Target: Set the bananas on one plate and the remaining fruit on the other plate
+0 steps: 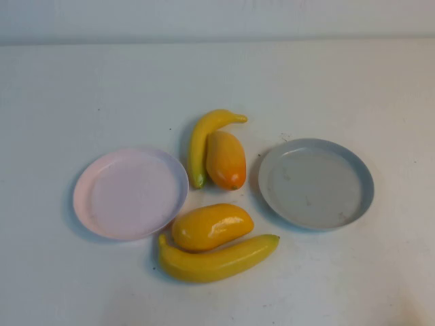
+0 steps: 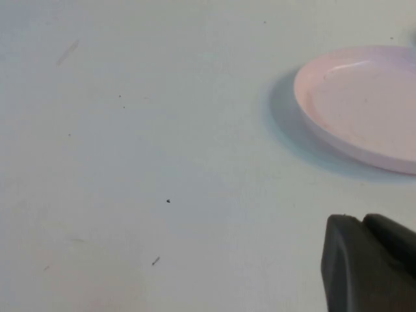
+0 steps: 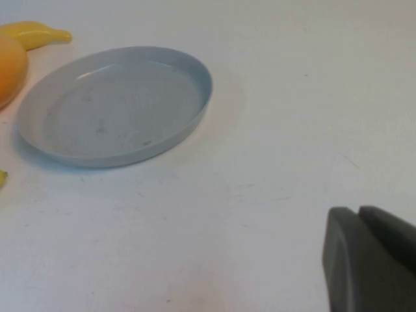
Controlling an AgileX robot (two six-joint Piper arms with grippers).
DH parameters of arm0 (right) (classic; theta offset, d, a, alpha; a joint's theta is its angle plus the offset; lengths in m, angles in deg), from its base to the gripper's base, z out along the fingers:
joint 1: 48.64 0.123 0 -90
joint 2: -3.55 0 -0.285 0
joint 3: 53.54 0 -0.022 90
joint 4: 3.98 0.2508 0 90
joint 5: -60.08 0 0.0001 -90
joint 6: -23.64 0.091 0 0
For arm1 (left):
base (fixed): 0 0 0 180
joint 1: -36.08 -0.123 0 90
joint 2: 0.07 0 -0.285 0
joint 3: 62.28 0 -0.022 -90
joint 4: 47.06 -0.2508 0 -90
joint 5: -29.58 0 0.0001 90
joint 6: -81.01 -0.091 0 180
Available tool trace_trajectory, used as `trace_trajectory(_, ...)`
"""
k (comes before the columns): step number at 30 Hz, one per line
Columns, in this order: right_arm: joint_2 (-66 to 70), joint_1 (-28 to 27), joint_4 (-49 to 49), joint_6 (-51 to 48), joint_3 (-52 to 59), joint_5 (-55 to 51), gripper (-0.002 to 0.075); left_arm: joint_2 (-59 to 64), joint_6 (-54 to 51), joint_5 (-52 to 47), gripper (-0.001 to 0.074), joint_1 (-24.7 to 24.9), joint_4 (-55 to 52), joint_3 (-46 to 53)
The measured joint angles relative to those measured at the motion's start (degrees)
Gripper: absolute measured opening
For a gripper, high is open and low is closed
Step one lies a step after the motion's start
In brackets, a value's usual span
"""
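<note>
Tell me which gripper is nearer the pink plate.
Left. The left gripper, shut, sits over bare table beside the pink plate. The right gripper, also shut, is by the grey-blue plate, on the opposite side.

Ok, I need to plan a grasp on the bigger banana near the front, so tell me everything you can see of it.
The bigger banana is long, curved, smooth yellow plastic by its look, with a greenish tip at its right end. It lies flat on the white table, nearest the robot, its hollow side cradling the yellow mango, which appears to touch it. Its left end lies close to the pink plate. Neither claw is near it.
</note>
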Motion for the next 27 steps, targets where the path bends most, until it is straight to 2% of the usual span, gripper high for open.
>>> trace_trajectory(13, 0.0, 0.0, 0.0, 0.0, 0.0, 0.0, -0.0015, 0.0, 0.0, 0.76, -0.0003, 0.0, 1.15, 0.0)
trace_trajectory(20, 0.0, 0.0, 0.0, 0.0, 0.0, 0.0, -0.0015, 0.0, 4.01, 9.37, -0.0003, 0.0, 9.65, 0.02)
trace_trajectory(27, 0.0, 0.0, 0.0, 0.0, 0.0, 0.0, -0.0015, 0.0, 9.64, 15.09, -0.0003, 0.0, 12.11, 0.02)
